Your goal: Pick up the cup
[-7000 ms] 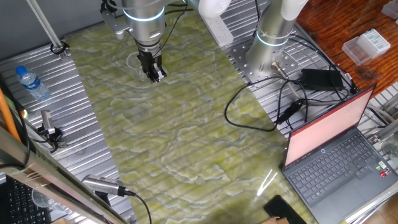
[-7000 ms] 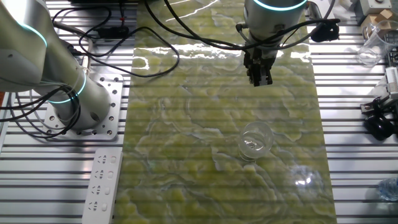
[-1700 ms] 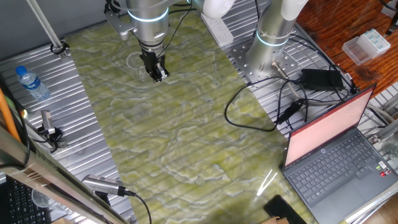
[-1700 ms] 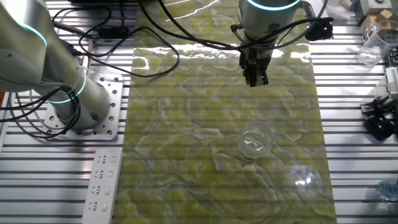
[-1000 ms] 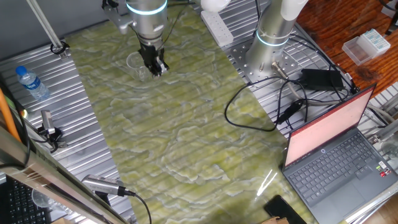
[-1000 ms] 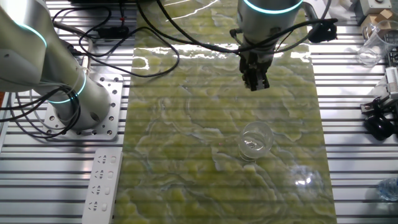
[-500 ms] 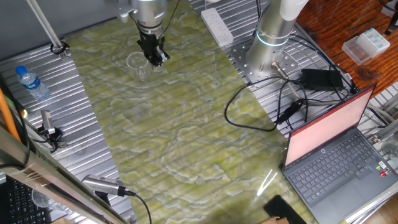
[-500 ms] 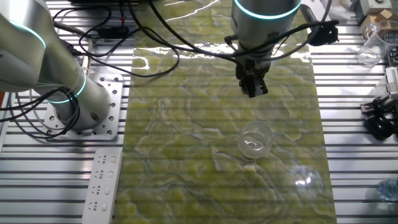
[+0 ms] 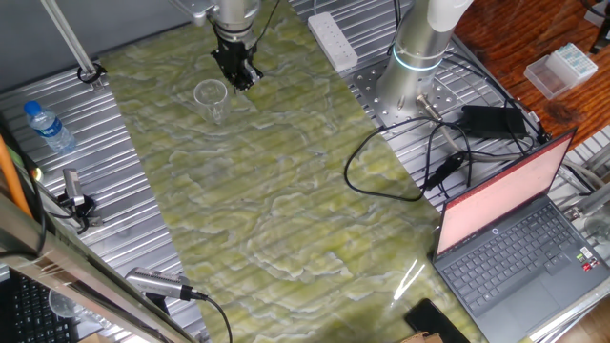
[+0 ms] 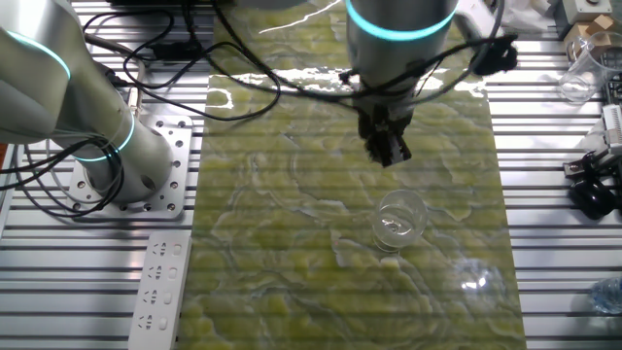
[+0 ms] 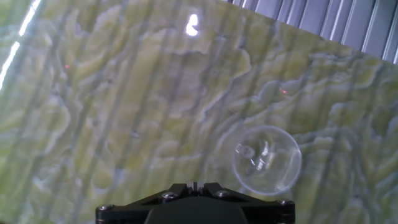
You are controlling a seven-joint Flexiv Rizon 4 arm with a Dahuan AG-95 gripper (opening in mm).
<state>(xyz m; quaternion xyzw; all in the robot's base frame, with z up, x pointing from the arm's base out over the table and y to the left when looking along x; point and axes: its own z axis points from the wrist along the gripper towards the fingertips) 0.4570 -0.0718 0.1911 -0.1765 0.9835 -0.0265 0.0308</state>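
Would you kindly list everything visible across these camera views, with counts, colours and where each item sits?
cup: one, clear, upright on the green mat, apart from the gripper
mat: one, green marbled, covering the table centre
water bottle: one, clear with blue cap, on the metal table beside the mat
laptop: one, dark, open with a pinkish screen, at the table corner
power strip: one, white, on the metal table near the second arm's base
power adapter: one, black, with cables, next to the laptop
plastic box: one, clear, on the wooden surface
second arm: one, silver, mounted beside the mat
gripper: one, black, above the mat, short of the cup; jaws closed
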